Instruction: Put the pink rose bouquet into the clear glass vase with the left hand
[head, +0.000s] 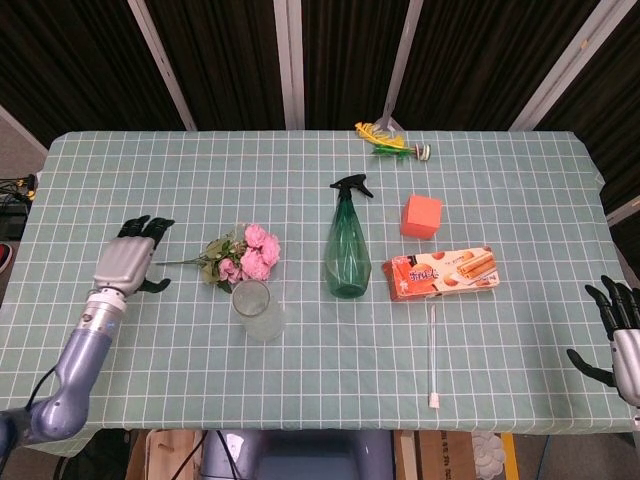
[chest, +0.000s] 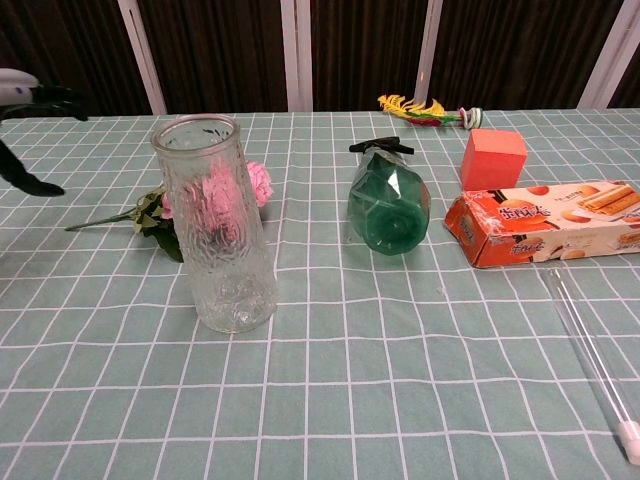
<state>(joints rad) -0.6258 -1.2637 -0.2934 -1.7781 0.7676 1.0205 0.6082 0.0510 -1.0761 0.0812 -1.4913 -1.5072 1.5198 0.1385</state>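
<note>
The pink rose bouquet (head: 243, 255) lies on the green checked tablecloth, stem pointing left; in the chest view the bouquet (chest: 160, 209) shows partly behind the vase. The clear glass vase (head: 256, 309) stands upright just in front of it, also seen as the vase (chest: 216, 224) at close range. My left hand (head: 130, 259) hovers open, fingers spread, just left of the stem tip; the left hand's fingers, thumb and part of its palm show at the chest view's left edge. My right hand (head: 620, 335) hangs open off the table's right edge.
A green spray bottle (head: 348, 244) stands right of the vase. Further right are an orange cube (head: 421, 215), a biscuit box (head: 443, 272) and a thin clear rod (head: 433, 350). A yellow-green feathered toy (head: 392, 141) lies at the far edge.
</note>
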